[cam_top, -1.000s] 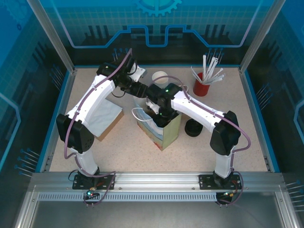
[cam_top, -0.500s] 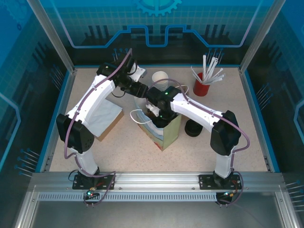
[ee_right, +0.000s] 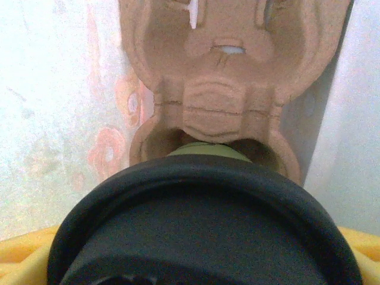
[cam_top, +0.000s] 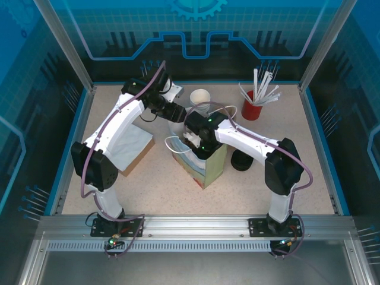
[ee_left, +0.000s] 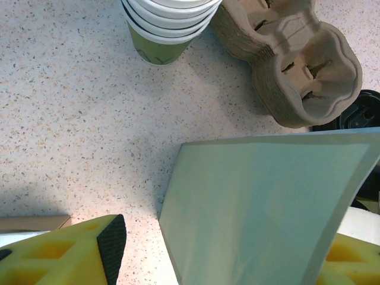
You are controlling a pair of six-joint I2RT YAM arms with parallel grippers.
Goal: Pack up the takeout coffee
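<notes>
Coffee: the takeout coffee [ee_right: 202, 217] hangs inside the bag [cam_top: 209, 169] over the near pocket of the cup carrier [ee_right: 208, 101] on the bag's floor. I judge it not yet seated.
Right end effector [ee_right: 193, 270]: clamped on the coffee, with a yellow finger at each side of the black lid.
Left end effector [ee_left: 228, 255]: fingers apart with the bag's wall between them. The one dark pad I can see is clear of the wall.
Weight: light, I expect, but top-heavy if full, so I keep it upright.
Stiffness: the paper wall is thin and would dent under a hard squeeze.
Surface: the plastic lid looks slick and might pop off.
Where to hold: high on the paper body, under the lid's rim, and never by the lid alone.
Bag: soft and easily pushed aside.
</notes>
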